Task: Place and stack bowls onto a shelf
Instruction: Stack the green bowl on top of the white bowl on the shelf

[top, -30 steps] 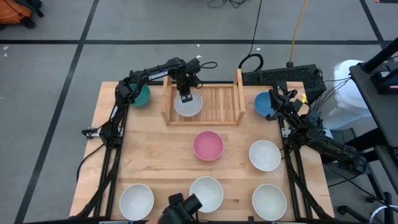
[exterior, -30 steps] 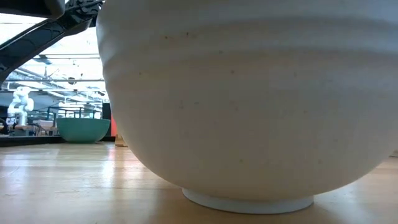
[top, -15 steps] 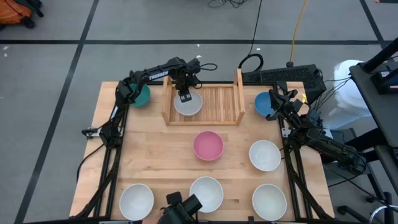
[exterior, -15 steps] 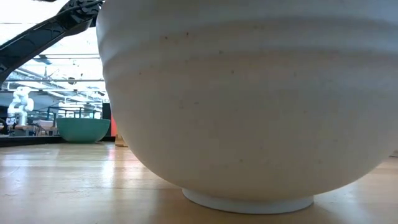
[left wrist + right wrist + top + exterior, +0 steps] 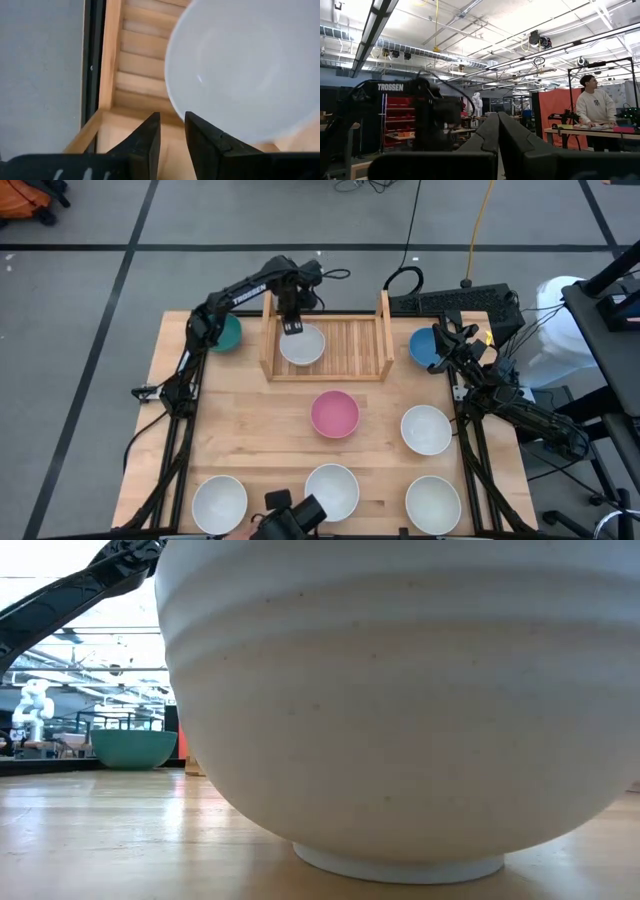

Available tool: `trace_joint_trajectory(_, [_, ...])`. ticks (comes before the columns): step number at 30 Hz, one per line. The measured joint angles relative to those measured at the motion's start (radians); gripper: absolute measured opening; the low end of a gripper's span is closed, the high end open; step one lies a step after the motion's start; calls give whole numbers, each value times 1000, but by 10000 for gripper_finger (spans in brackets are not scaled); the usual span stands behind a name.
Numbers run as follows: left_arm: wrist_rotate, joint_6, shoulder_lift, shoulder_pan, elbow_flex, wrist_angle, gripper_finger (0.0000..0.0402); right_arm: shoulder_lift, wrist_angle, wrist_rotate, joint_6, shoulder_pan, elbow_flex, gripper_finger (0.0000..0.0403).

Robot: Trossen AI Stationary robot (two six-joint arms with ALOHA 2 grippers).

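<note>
Seven bowls are loose on the table [image 5: 250, 430] in my overhead feed, and an eighth, a white bowl [image 5: 302, 344], sits on the slatted base of the shelf [image 5: 384, 330], in its left half toward 12 o'clock on the tabletop. The left gripper [image 5: 293, 326] hangs at that bowl's far rim. From above I can't read the fingers, but the left wrist camera fills that in: the gripper [image 5: 171, 135] has its two dark fingers close together with only a thin gap, nothing between them, above the shelf's frame just beside the white bowl [image 5: 250, 65].

Around the rest of the table I see the teal bowl [image 5: 226, 333] at about 10 o'clock, outside the shelf's left side board, and the blue bowl [image 5: 428, 348] at about 2 o'clock, partly under the right arm. The pink bowl [image 5: 334, 413] is near the centre, with one white bowl [image 5: 426, 430] at 4 o'clock and three more along the 6 o'clock edge.

My low camera is almost wholly blocked by a white bowl [image 5: 400, 700] right at the lens, though it does catch the teal bowl [image 5: 134, 748] far off.

The right gripper [image 5: 447, 340] rests over the blue bowl; its wrist camera looks out into the room, fingers [image 5: 512, 132] pressed together, where a person [image 5: 595, 112] stands at a bench.
</note>
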Motion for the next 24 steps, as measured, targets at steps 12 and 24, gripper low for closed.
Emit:
trace_joint_trajectory(12, [-111, -394, -109, 59, 118, -45, 95, 0, 0, 0, 0, 0, 0, 0])
trace_joint_trajectory(24, [-246, -732, -232, 214, 100, -44, 95, 0, 7, -2, 0, 0, 0, 0])
